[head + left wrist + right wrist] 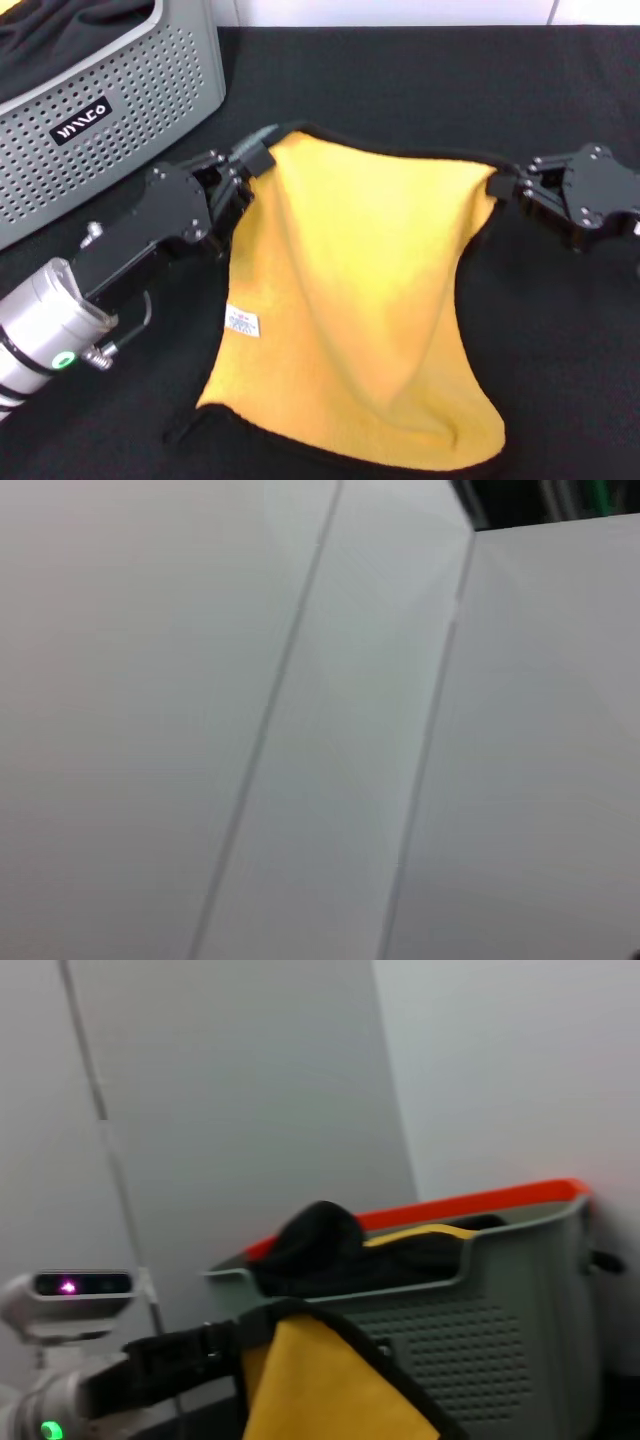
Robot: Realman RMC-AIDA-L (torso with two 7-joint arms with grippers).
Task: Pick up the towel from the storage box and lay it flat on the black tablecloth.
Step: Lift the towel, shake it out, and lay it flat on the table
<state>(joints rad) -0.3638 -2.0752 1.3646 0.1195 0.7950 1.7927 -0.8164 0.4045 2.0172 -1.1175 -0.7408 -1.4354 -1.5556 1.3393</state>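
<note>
The left pincer [258, 158] is clenched on one top corner of the towel [350, 300]. The right pincer [507, 186] is clenched on the other top corner. The yellow towel hangs stretched between them, and its bottom edge touches the black tablecloth [420, 90] on the worktop. A small white label [243, 321] shows near its left edge. The storage box [130, 110] sits at the back left with dark cloth [70, 35] inside.
</note>
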